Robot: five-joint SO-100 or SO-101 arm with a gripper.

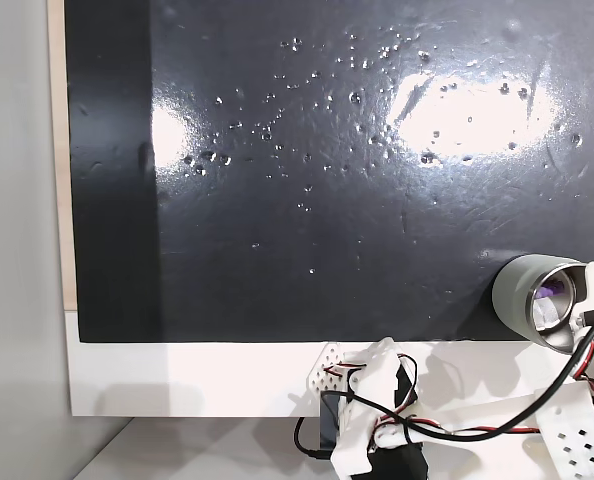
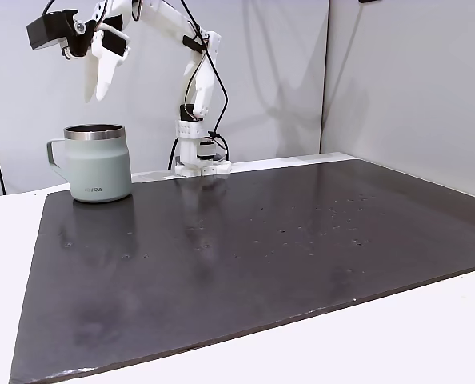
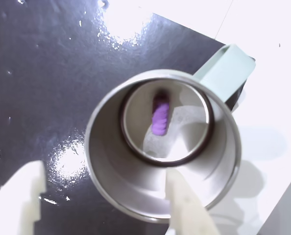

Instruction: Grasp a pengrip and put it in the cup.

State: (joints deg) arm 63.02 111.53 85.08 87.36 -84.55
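Note:
The cup [image 2: 98, 164] is a grey-green metal tumbler with a handle, standing upright at the back left corner of the black mat in a fixed view. Seen from above it sits at the mat's lower right corner, cup [image 1: 539, 300]. A purple ribbed pengrip [image 3: 160, 119] lies on the shiny bottom inside the cup [image 3: 106, 166]; a purple spot, the pengrip [image 1: 546, 292], shows inside it from above too. My gripper [image 2: 96, 84] hangs open above the cup's rim, holding nothing. In the wrist view the gripper [image 3: 106, 215] has one finger outside the cup and one over its rim.
The black mat [image 2: 261, 256] covers most of the white table and carries small specks and glare. The arm's base [image 2: 199, 156] stands behind the mat's back edge, with cables hanging from the arm. Grey walls close off the back.

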